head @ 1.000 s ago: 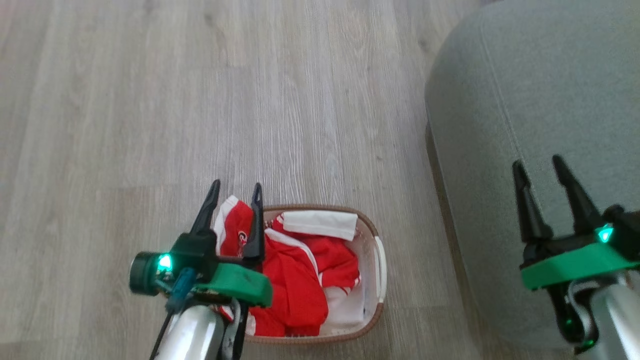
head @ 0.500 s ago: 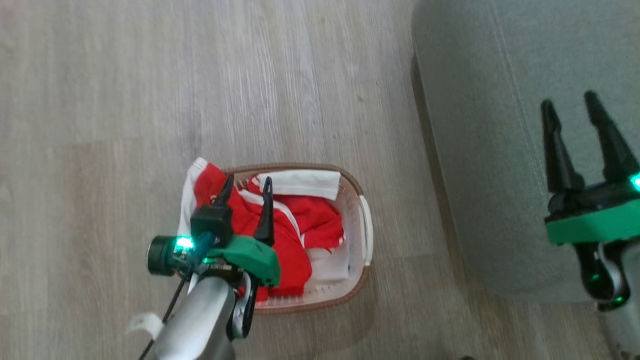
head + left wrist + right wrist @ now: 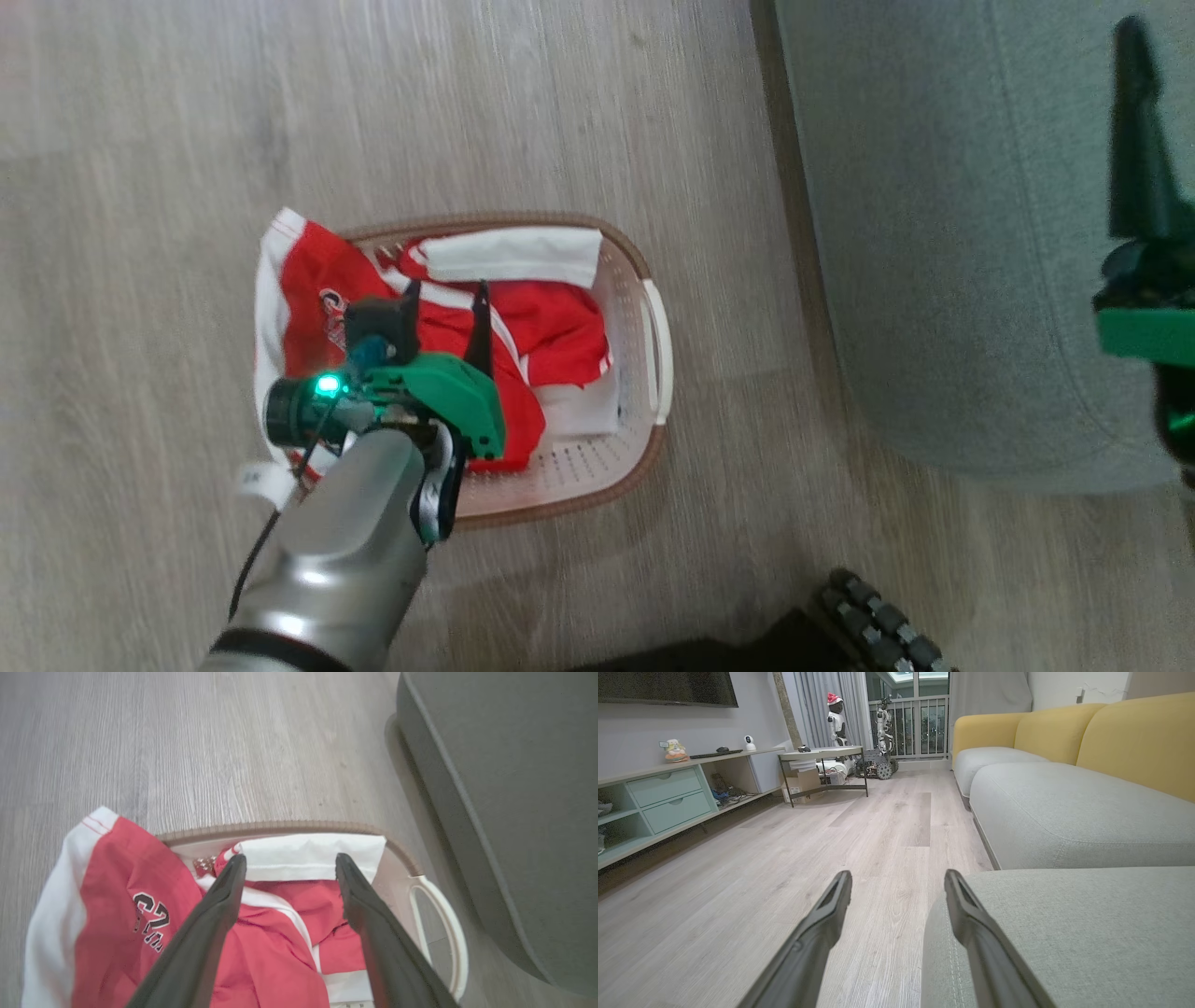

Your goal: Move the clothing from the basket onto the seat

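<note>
Red clothing (image 3: 551, 331) with white stripes lies crumpled in the white basket (image 3: 656, 345) on the wood floor. One garment with a chest logo (image 3: 149, 919) hangs over the basket's left rim. My left gripper (image 3: 446, 291) hovers open just above the pile, its fingers straddling a red fold and a white band (image 3: 303, 858). The grey-green seat (image 3: 952, 233) stands to the right of the basket. My right gripper (image 3: 897, 873) is open and holds nothing above the seat's front corner (image 3: 1064, 933); one of its fingers (image 3: 1141, 140) shows at the right edge.
My dark base (image 3: 878, 621) with its roller wheel juts in at the bottom, near the basket. In the right wrist view a yellow-backed sofa (image 3: 1134, 742) runs along the right, a low shelf unit (image 3: 668, 793) along the left, and a small table (image 3: 822, 765) stands far off.
The head camera has tilted, shifting the whole picture. My left gripper went from the basket's left rim to over the red pile, lower. My right gripper moved toward the view's right edge.
</note>
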Controlling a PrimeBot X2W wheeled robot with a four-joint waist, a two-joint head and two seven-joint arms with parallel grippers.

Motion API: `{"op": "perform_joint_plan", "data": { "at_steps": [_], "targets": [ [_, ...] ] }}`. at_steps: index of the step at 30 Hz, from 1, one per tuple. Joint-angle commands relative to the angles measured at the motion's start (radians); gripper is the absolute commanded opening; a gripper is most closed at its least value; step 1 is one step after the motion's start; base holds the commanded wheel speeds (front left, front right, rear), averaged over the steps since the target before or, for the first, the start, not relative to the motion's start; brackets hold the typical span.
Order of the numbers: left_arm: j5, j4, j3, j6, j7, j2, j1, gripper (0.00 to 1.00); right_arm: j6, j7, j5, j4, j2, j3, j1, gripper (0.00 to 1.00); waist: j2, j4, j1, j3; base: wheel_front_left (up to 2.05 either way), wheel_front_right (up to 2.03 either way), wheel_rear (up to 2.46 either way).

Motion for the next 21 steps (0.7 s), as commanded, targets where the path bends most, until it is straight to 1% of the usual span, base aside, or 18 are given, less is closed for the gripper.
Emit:
{"op": "perform_joint_plan", "data": {
  "at_steps": [1, 10, 11, 16, 21],
  "targets": [
    [-0.027, 0.028, 0.003, -0.006, -0.01, 0.009, -0.036, 1.0, 0.0, -0.006, 0.014, -0.049, -0.029, -0.008, -0.007, 1.0, 0.0, -0.025, -0.0001, 0.075, 0.0, 0.0, 0.0],
    [-0.188, 0.279, -0.091, -0.047, -0.008, 0.009, -0.157, 1.0, 0.0, -0.006, 0.026, -0.099, -0.043, -0.033, -0.067, 1.0, 0.0, -0.08, -0.0001, 0.194, 0.0, 0.0, 0.0],
    [-0.188, 0.279, -0.091, -0.047, -0.008, 0.009, -0.157, 1.0, 0.0, -0.006, 0.026, -0.099, -0.043, -0.033, -0.067, 1.0, 0.0, -0.08, -0.0001, 0.194, 0.0, 0.0, 0.0],
    [-0.275, 0.359, -0.121, -0.048, 0.018, 0.009, -0.22, 1.0, 0.0, -0.006, 0.033, -0.116, -0.043, -0.06, -0.089, 1.0, 0.0, -0.1, -0.0001, 0.249, 0.0, 0.0, 0.0],
    [-0.328, 0.407, -0.149, -0.044, 0.04, 0.009, -0.277, 1.0, 0.0, -0.006, 0.04, -0.123, -0.033, -0.063, -0.108, 1.0, 0.0, -0.12, -0.0001, 0.3, 0.0, 0.0, 0.0]
  ]
}}
